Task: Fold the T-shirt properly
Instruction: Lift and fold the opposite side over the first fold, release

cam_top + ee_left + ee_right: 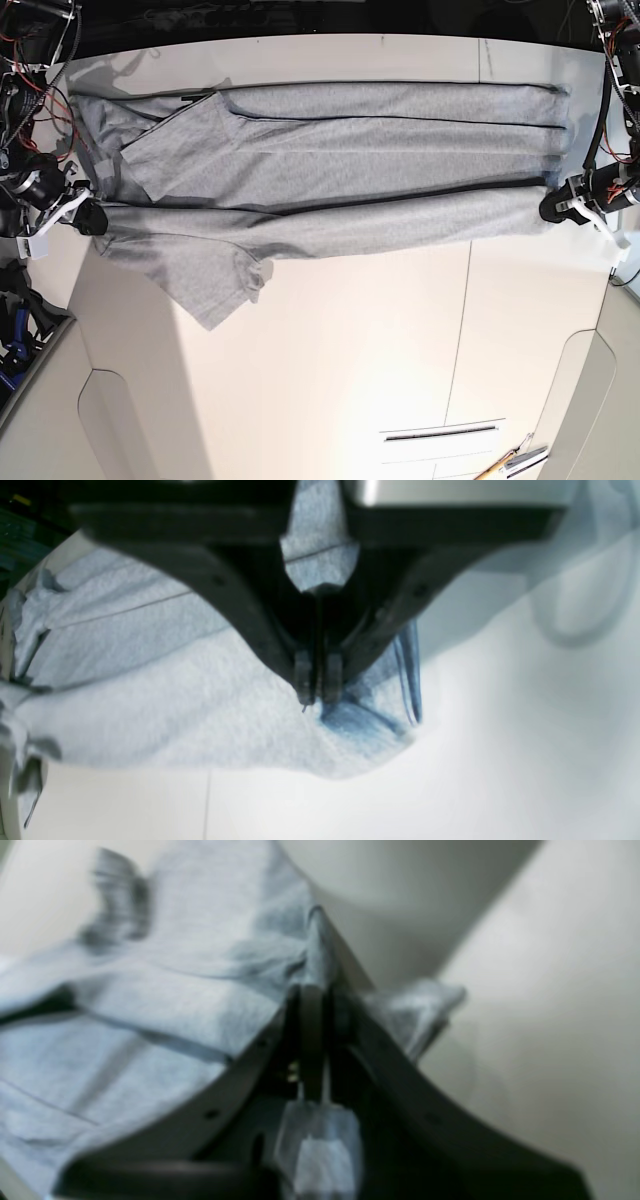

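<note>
The heather-grey T-shirt [350, 165] lies stretched lengthwise across the far half of the white table, folded into long bands, plain side up. One sleeve [215, 285] sticks out toward the near side at the left. My left gripper [553, 206] is at the shirt's right end, shut on its edge; the left wrist view shows the fingertips [306, 680] pinched together on the grey cloth [150, 705]. My right gripper [90, 216] is at the shirt's left end, shut on a fold of cloth [175, 990], with the closed gripper showing in the right wrist view [314, 990].
The white table [330, 370] has panel seams and a narrow slot [440, 433] near the front. A pen-like tool [515, 462] lies at the front right. Cables and arm hardware [30, 60] crowd the back corners.
</note>
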You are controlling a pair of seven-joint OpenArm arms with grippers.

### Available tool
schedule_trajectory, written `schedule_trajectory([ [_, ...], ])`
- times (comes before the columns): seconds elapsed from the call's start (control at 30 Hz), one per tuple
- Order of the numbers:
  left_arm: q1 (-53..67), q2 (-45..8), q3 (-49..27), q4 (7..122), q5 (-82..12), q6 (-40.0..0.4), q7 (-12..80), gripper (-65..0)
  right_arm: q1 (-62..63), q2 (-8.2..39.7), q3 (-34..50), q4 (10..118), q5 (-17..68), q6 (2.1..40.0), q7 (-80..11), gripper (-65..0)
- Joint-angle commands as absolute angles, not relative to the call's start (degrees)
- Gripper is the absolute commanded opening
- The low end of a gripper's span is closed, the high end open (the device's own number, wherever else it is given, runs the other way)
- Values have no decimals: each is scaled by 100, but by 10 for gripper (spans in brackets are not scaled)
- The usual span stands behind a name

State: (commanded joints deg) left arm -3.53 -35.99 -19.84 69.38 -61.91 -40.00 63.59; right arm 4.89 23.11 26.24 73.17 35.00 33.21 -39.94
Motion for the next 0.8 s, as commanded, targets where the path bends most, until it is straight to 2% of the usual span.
schedule_trajectory([
  [0.07, -353, -3603, -1986, 6938, -6180, -4000, 6252, -650, 491, 2314, 2626, 7301, 3428, 3275, -3625, -402],
  [0.1, -353, -3601, -1986, 6938, -6178, -4000, 6252, -650, 495, 2316, 2626, 7301, 3430, 3275, -3435, -358],
  [0.13, -351, -3601, -1986, 6938, -6173, -4000, 6252, -650, 508, 2316, 2626, 7301, 3430, 3275, -3286, -348],
  [0.27, -351, -3603, -1986, 6938, -6147, -4000, 6252, -650, 694, 2296, 2630, 7301, 3450, 3258, -3076, -348],
  [0.4, -351, -3586, -1984, 6938, -6147, -4000, 6237, -650, 1026, 2206, 2630, 7284, 3369, 2897, -2856, -348],
  [0.47, -351, -3533, -1984, 6938, -6147, -4000, 6215, -650, 1280, 2071, 2628, 7190, 3006, 2814, -2823, -348],
  [0.67, -351, -3330, -1984, 6938, -6121, -4000, 6193, -650, 1852, 1673, 2587, 6361, 2703, 2856, -2779, -348],
  [0.8, -351, -3319, -1984, 6938, -6016, -4000, 6191, -650, 2071, 1496, 2480, 5544, 2272, 2856, -2202, -348],
])
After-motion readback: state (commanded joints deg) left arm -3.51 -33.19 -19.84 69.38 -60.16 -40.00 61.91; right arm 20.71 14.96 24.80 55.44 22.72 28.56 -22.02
